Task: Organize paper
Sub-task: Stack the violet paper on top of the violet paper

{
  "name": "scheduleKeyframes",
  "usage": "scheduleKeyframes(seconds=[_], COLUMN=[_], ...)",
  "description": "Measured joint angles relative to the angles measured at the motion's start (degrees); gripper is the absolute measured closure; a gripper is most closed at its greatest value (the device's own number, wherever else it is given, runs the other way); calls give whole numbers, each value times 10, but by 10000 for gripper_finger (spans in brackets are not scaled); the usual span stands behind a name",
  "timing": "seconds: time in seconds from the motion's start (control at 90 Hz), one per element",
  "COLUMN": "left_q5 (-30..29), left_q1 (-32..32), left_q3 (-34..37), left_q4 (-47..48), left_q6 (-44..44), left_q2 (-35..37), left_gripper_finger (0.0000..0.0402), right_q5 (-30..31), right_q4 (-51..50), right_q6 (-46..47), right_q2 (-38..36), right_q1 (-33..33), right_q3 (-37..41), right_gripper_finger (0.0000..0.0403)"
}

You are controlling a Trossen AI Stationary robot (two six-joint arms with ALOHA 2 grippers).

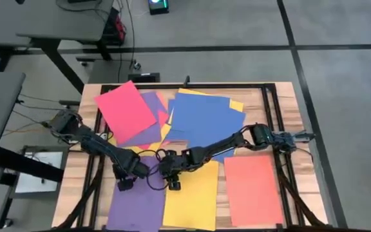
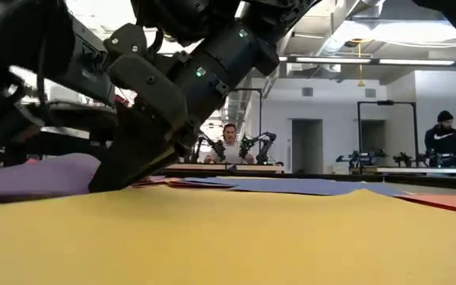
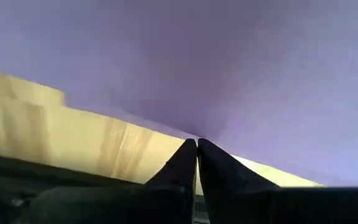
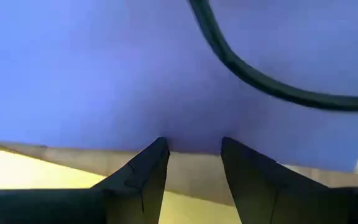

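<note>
Coloured paper covers the table. At the near edge lie a purple sheet (image 1: 136,209), a yellow sheet (image 1: 192,201) and an orange-red sheet (image 1: 253,190). Farther back a red sheet (image 1: 126,109), purple, blue (image 1: 201,119) and yellow sheets overlap in a loose heap. My left gripper (image 1: 126,183) is shut at the near purple sheet's left edge. My right gripper (image 1: 172,185) is open, its tips down by the strip of wood between the purple sheet (image 4: 104,74) and the yellow sheet (image 4: 30,177). My left gripper meets the purple sheet at its left edge (image 3: 194,134), toward the far corner, with both fingers closed together at their tips. It comes slanting down from the far left. The sheet bulges up there (image 2: 46,174). My right gripper may touch the purple sheet's edge; I cannot tell.
A black cable (image 4: 260,81) loops between the two grippers above the purple sheet. A dark frame (image 1: 272,122) borders the wooden table top. Bare wood (image 3: 55,137) shows beside the purple sheet. People and other robot arms stand in the room behind.
</note>
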State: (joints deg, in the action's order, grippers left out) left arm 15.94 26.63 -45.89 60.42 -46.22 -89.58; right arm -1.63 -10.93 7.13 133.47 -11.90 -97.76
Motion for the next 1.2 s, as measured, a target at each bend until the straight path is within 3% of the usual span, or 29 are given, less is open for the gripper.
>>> scheduleKeyframes(seconds=[0.356, 0.567, 0.689, 0.811, 0.911, 1.2], left_q5=[-69, -125, -124, -122, -87, -22], left_q1=[-4, 6, 30, 84, 132, 164], left_q3=[-36, -30, -1, 28, 44, 99], left_q4=[31, -62, -120, -101, -75, -139], left_q6=[-86, -98, -117, -209, -258, -230], left_q2=[135, 181, 180, 181, 179, 113], left_gripper_finger=[402, 402, 402, 402, 402, 402], right_q5=[-1, -2, -3, -4, -4, -4], right_q4=[8, 12, 24, 30, 26, 4], right_q6=[5, 5, 5, 3, -2, -4], right_q2=[-2, -1, -1, -1, 0, 0], right_q1=[-4, -6, -8, -9, -8, -15], right_q3=[0, -1, -1, -1, -1, 5], right_gripper_finger=[257, 257, 257, 257, 257, 257])
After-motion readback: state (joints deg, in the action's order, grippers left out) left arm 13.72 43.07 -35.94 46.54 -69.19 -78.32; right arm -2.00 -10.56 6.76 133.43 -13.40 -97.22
